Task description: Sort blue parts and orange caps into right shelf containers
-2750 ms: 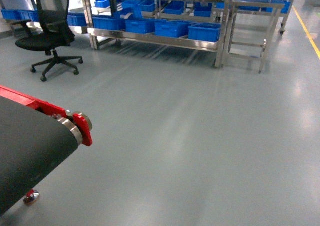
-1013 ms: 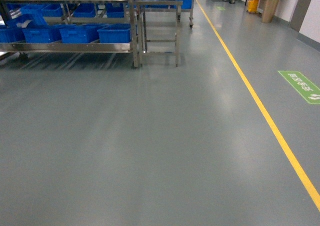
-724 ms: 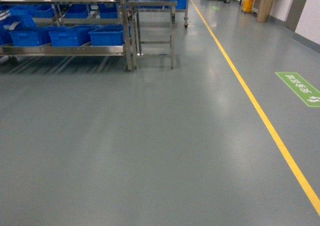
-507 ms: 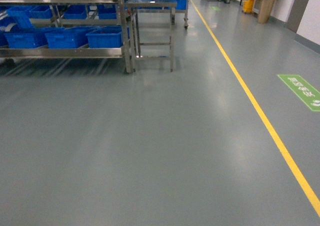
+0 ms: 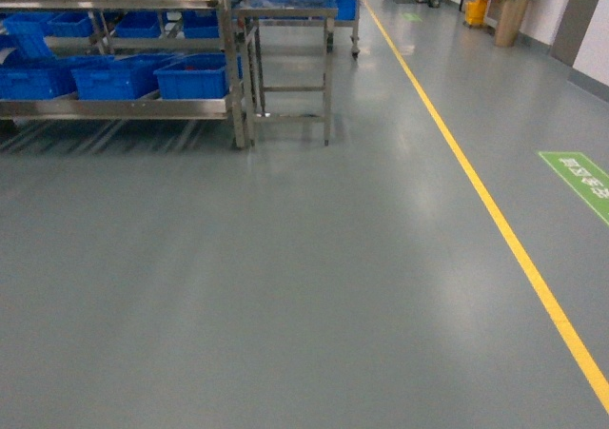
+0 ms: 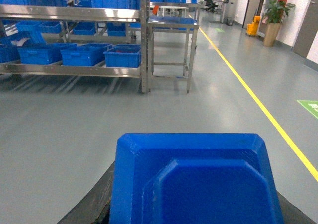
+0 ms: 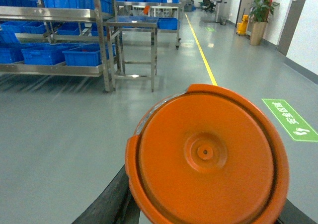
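Blue part [image 6: 194,182]: fills the lower half of the left wrist view, sitting at the left gripper, whose dark body shows only at the bottom corners. Fingers hidden, so whether they pinch the part or merely cradle it cannot be told.

Orange cap [image 7: 207,155]: round, rimmed, w/ a small centre boss; fills the lower right wrist view in the same way at the right gripper. Its grip likewise cannot be told.

Neither arm appears in the head view (only floor and racks there).

Blue crates [image 5: 192,75]: in a row on the lower tier of a steel shelf [image 5: 114,107], far left of the head view, well apart from the robot. More crates sit on the tier above.

Beside the shelf on its right: a small steel table [image 5: 285,10]. Further right: a yellow floor line [image 5: 495,220] running down the aisle, and a green floor sign [image 5: 582,174].

Step in hand (judged): transit, i.e. carrying both items over open grey floor toward the shelving; nothing is sorted yet.

Next move calls for: closing in on the shelf, squaring the base to the crates, then reaching each arm over its proper crate before letting go. Which crate takes which item cannot be told from here.
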Controlling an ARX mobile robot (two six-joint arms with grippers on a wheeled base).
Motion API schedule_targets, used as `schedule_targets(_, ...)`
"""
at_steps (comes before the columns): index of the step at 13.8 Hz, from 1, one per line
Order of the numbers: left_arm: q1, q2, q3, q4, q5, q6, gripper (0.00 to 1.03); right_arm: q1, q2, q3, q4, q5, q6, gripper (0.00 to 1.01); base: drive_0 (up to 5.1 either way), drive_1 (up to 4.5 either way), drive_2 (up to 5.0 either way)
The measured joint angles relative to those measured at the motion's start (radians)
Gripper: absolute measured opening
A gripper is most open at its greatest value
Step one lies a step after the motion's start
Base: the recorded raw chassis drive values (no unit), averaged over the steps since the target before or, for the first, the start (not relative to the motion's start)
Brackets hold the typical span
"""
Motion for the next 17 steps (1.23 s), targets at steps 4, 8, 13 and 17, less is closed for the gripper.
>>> schedule_targets(4, 0.0, 0.0, 0.0, 0.0, 0.0, 0.0, 0.43, 0.0, 0.0, 0.0, -0.002, 0.0, 0.0, 0.42, 0.0, 4.29, -4.3)
schedule_targets(8, 0.0, 0.0, 0.0, 0.0, 0.0, 0.0, 0.43, 0.0, 0.0, 0.0, 0.0, 0.0, 0.0, 0.42, -0.1, 4.26, -4.4)
schedule_targets(13, 0.0, 0.0, 0.0, 0.002, 0.0, 0.0, 0.43, 0.0, 0.0, 0.0, 0.002, 0.0, 0.0, 0.42, -0.1, 4.25, -4.4)
schedule_targets(17, 0.0, 0.0, 0.0, 0.002, -0.001, 0.0, 0.43, 0.0, 0.0, 0.0, 0.002, 0.0, 0.0, 0.42, 0.1, 4.42, -4.2)
